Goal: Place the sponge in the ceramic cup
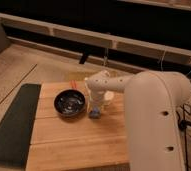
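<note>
A small blue-grey sponge lies on the wooden table, just right of the dark bowl. My gripper points down right over the sponge, at the end of the white arm that reaches in from the right. Whether it touches the sponge I cannot tell. The white ceramic cup stands just behind and to the right of the gripper, partly hidden by the wrist.
A wide dark round bowl sits left of the sponge. A black mat runs along the table's left side. A small orange-red item lies at the table's far edge. Cables hang at the right.
</note>
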